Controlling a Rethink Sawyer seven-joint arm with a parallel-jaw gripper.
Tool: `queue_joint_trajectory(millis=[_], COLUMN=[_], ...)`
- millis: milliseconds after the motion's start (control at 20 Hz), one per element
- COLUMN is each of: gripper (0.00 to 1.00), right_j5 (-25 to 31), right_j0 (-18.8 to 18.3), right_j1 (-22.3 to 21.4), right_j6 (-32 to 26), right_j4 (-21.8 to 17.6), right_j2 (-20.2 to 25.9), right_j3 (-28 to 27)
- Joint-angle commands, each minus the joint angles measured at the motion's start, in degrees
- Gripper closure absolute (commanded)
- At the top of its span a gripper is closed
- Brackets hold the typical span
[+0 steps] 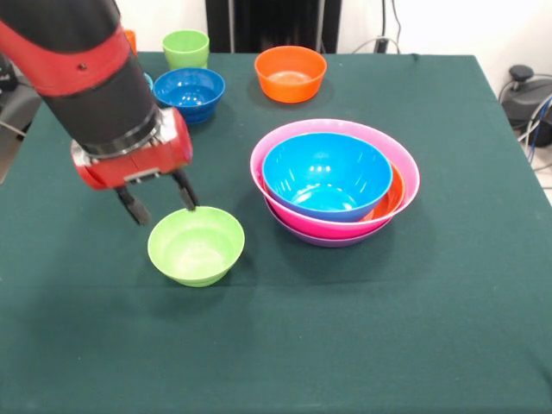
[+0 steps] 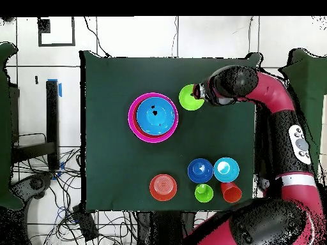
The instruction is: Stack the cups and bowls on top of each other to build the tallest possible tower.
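Observation:
A small lime green bowl (image 1: 197,247) sits upright on the green table (image 1: 362,336), left of the tower. My gripper (image 1: 164,213) is open and empty just behind the bowl's far left rim. One finger (image 1: 186,195) ends at the rim and the other stands outside it. The tower (image 1: 336,177) is a large blue bowl (image 1: 326,172) nested in orange, pink (image 1: 405,168) and purple bowls. In the overhead view the gripper (image 2: 202,96) is beside the lime bowl (image 2: 188,97), right of the tower (image 2: 153,118).
At the far side stand a small orange bowl (image 1: 291,73), a dark blue bowl (image 1: 190,93), a lime green cup (image 1: 185,47) and an orange cup (image 1: 130,39), half hidden by the arm. A light blue bowl (image 2: 226,169) shows in the overhead view.

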Motion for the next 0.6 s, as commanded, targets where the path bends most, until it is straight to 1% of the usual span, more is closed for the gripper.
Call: queue_joint_trajectory(millis=[50, 150, 250, 400, 600], gripper=[0.00, 0.00, 0.00, 0.00, 0.00], right_j5=[4.4, 3.2, -0.2, -3.1, -2.6], right_j0=[-2.4, -2.4, -1.6, -1.9, -2.0], right_j1=[-4.1, -4.2, -3.3, -2.6, -2.2], right_j6=[-10.4, -10.9, -12.6, -12.8, -12.5], right_j4=[-0.8, -1.9, -4.6, -6.2, -6.3], right_j2=[-0.6, -0.4, -0.1, 0.1, 0.5], right_j3=[10.3, 10.1, 7.7, 7.9, 7.7])
